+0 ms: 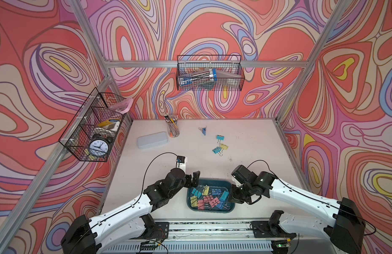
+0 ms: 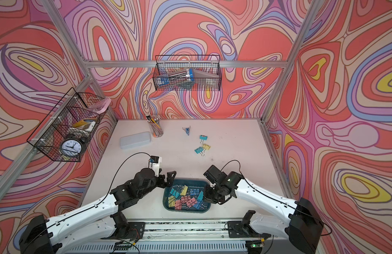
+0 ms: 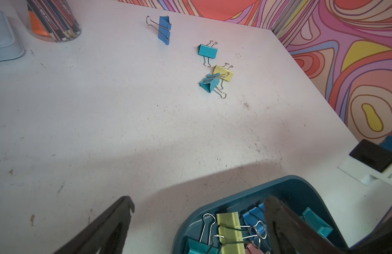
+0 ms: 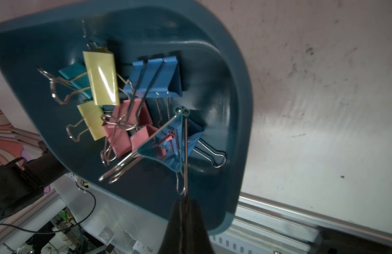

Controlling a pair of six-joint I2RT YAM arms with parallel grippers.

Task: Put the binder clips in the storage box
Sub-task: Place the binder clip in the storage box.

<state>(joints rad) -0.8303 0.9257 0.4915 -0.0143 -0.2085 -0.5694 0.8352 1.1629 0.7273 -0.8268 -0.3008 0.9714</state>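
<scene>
- Four binder clips [image 2: 203, 137] lie loose on the far half of the table [image 1: 256, 158], all well apart from the storage box [image 1: 219, 183]
- blue clip [image 1: 203, 130] is farthest back, standing on its edge with a wire handle sticking up, near the pencil cup [image 1: 173, 129]
- teal clip [image 1: 220, 138] lies flat, a little nearer the robot and to the right of the blue one
- yellow clip [image 1: 224, 146] and second teal clip [image 1: 216, 150] sit together; the left wrist view shows them touching, with a handle of the teal one lying across the yellow body
- storage box sits at the near edge of the table, between the two arms
- it holds a heap of clips in yellow, teal, blue and pink, with their wire handles tangled
- right gripper [image 4: 184, 201] has its jaws pinched tight on one wire handle of the held teal clip [image 4: 168, 151]
- that clip hangs by the handle over the right part of the box, above pink and blue ones — cannot tell whether it touches them
- in both top views it shows as a tilted teal body just beside the right fingers
- left gripper [image 1: 191, 179] has its jaws wide with nothing between them, and sits at the box's far left corner
- in the left wrist view one finger [image 3: 111, 226] is over bare table outside the box and the other is over the box interior
- grey case [image 1: 152, 139] lies flat with its lid shut, far left of the table, just beside the pencil cup — well apart from the clips
</scene>
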